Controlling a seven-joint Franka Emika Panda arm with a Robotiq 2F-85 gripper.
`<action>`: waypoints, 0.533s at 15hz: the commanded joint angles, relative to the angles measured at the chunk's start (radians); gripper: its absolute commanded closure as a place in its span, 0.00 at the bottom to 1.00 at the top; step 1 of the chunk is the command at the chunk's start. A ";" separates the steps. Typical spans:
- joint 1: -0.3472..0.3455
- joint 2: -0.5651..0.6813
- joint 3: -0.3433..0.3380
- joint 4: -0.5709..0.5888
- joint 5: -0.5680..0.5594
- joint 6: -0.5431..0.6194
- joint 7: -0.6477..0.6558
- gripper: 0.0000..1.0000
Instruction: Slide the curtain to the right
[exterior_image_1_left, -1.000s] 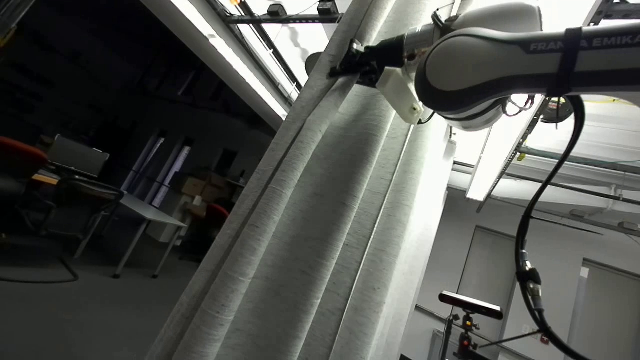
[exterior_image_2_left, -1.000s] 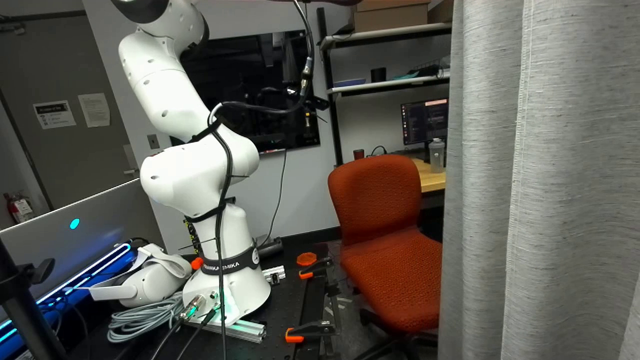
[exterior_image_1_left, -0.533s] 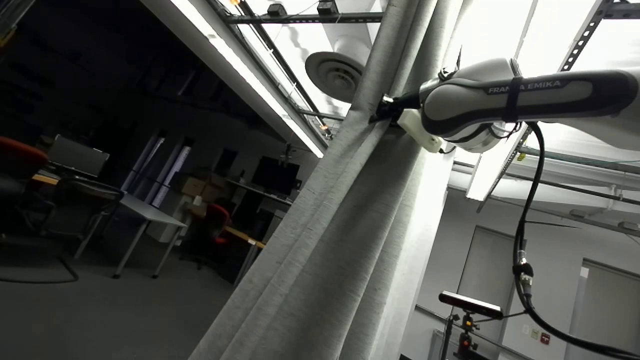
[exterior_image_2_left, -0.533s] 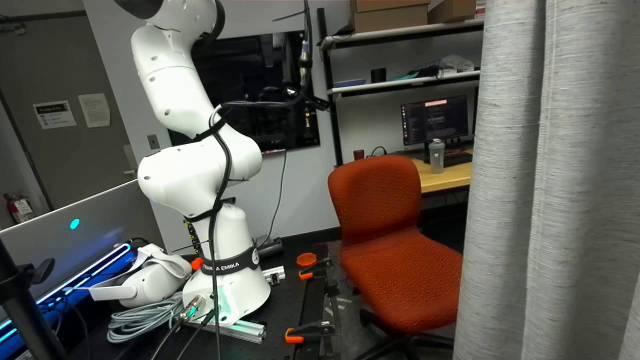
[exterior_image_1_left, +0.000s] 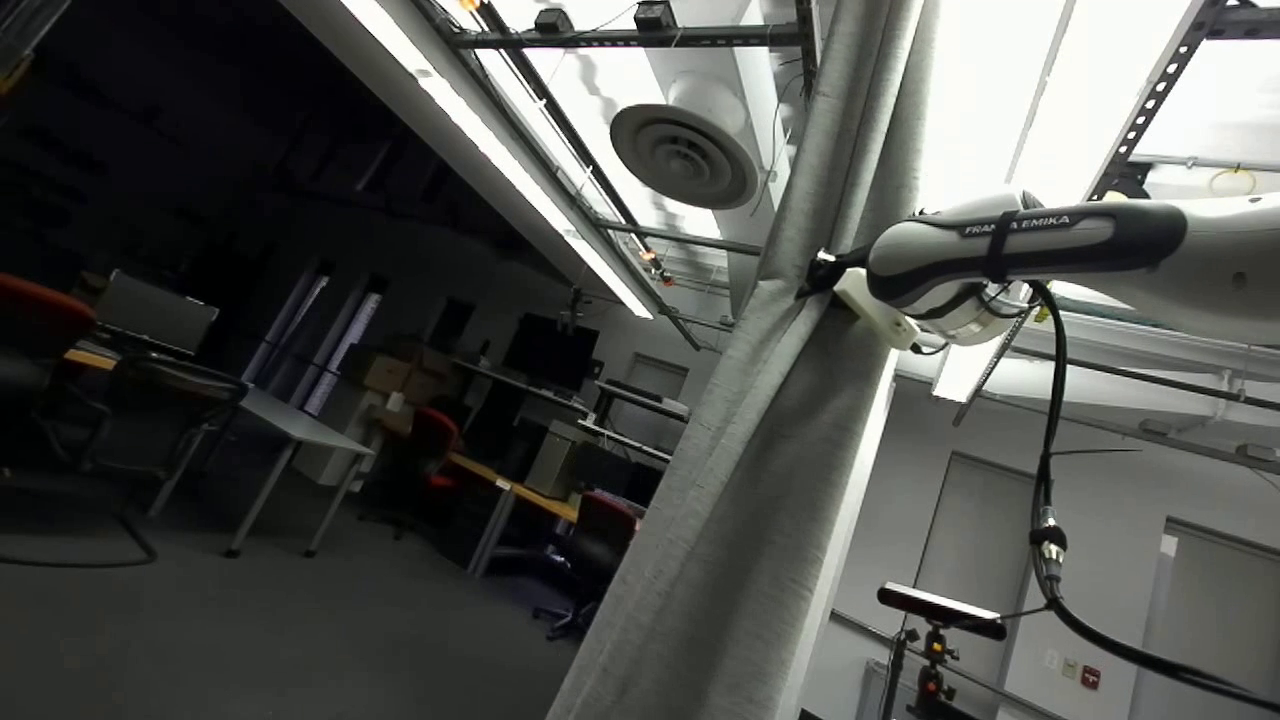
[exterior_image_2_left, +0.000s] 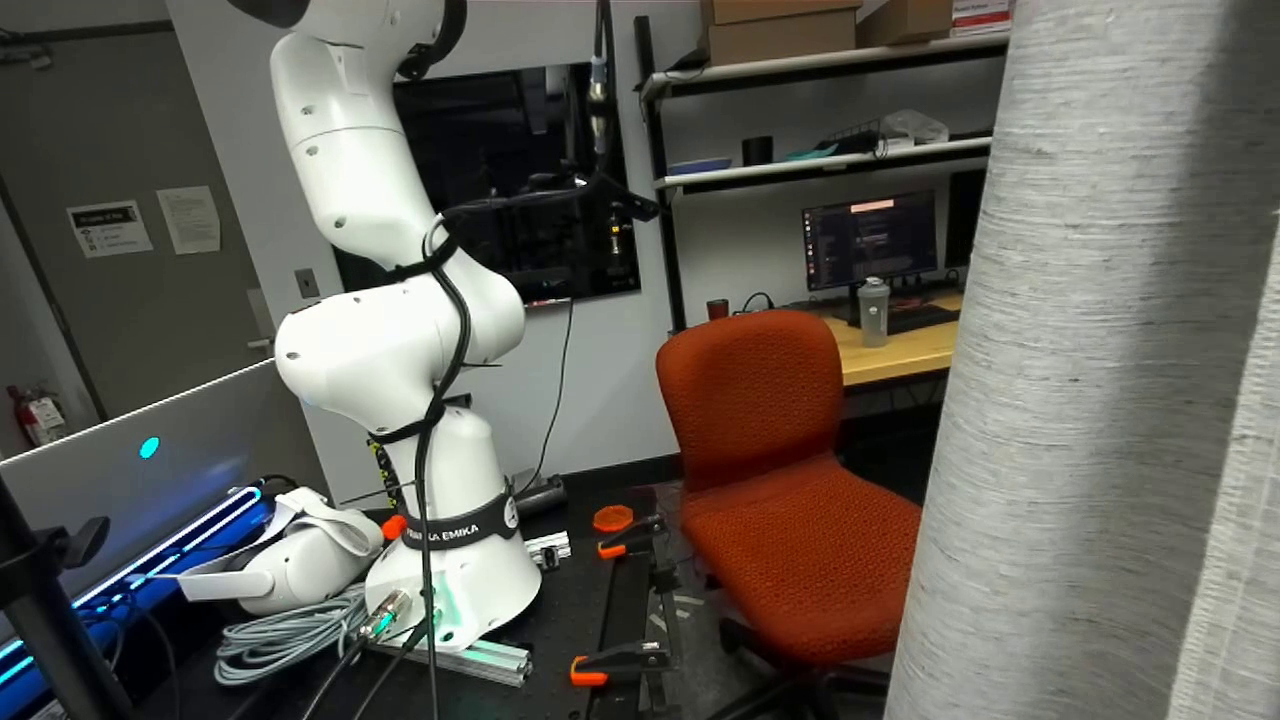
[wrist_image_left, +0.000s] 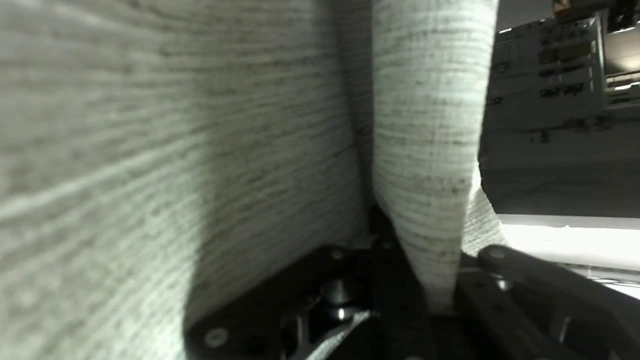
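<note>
The tall pale-grey curtain (exterior_image_1_left: 740, 500) hangs in long folds through the middle of an exterior view. It also fills the right side in an exterior view (exterior_image_2_left: 1090, 380) and most of the left and middle in the wrist view (wrist_image_left: 280, 115). My gripper (exterior_image_1_left: 815, 275) is at the curtain's upper part and pinches it there, drawing the folds together at that point. In the wrist view, a fold of the cloth runs down between the two black fingers of the gripper (wrist_image_left: 432, 265). The fingertips are partly hidden by cloth and shadow. The gripper is out of sight in an exterior view showing the arm's base.
An orange chair (exterior_image_2_left: 770, 450) and a desk with a monitor (exterior_image_2_left: 870, 240) stand beside the curtain. A tripod camera (exterior_image_1_left: 940, 610) stands right of it. Overhead are a round vent (exterior_image_1_left: 685, 155) and metal rails (exterior_image_1_left: 620, 38). The arm's black cable (exterior_image_1_left: 1045, 480) hangs down.
The gripper has moved right and down in an exterior view with the curtain in it. The curtain's left edge has shifted right in both exterior views, uncovering more room behind.
</note>
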 joint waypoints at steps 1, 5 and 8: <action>-0.014 0.160 -0.009 0.125 0.014 -0.111 0.032 0.99; 0.026 0.185 0.070 0.226 -0.108 -0.160 0.090 0.99; 0.054 0.245 0.119 0.306 -0.212 -0.237 0.101 0.99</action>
